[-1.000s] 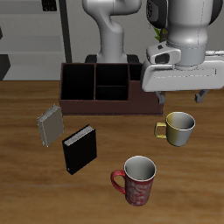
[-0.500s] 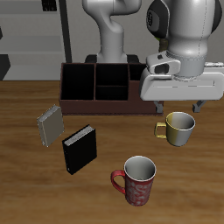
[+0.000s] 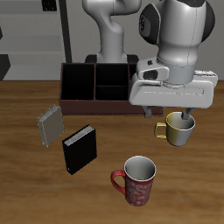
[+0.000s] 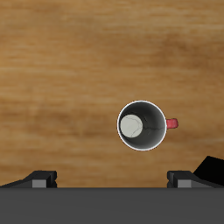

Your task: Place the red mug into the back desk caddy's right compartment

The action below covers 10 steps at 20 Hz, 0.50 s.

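The red mug (image 3: 136, 181) with its whitish floral pattern stands upright near the table's front edge, handle (image 4: 172, 123) out to one side. From the wrist view I look down into its grey-white inside (image 4: 141, 125). My gripper (image 3: 168, 117) hangs open and empty above the table, farther back than the mug, just in front of the back desk caddy (image 3: 94, 85). Both fingertips (image 4: 39, 178) show wide apart. The caddy's right compartment is mostly hidden behind my hand.
A yellowish-gold mug (image 3: 179, 129) stands directly beside my gripper's fingers. A black book (image 3: 79, 149) and a grey book (image 3: 50, 125) stand upright on the wood nearer the caddy's other end. A dark corner (image 4: 211, 167) shows in the wrist view.
My gripper has come down and forward from above the caddy's end, toward the red mug. Nothing on the table has moved.
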Available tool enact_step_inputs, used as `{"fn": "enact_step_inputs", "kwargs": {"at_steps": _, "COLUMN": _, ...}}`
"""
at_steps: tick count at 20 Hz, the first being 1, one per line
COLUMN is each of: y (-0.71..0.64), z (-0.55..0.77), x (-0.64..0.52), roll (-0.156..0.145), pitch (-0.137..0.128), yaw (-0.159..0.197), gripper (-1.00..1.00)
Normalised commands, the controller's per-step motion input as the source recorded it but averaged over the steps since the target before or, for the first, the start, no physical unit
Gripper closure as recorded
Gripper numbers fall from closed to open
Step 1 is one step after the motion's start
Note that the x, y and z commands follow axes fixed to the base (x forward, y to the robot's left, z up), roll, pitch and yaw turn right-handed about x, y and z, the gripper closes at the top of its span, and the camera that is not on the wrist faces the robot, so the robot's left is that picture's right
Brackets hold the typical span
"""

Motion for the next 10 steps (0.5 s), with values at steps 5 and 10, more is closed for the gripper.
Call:
{"fn": "enact_step_inputs", "kwargs": {"at_steps": 5, "y": -0.29, "z": -0.1, "x": 0.12, "roll": -0.017, "pitch": 0.012, "yaw": -0.001, "gripper": -1.0}}
{"fn": "enact_step_inputs", "kwargs": {"at_steps": 10, "y": -0.08, "z": -0.18, "x": 0.13, "roll": 0.01, "pitch": 0.031, "yaw": 0.011, "gripper": -1.0}}
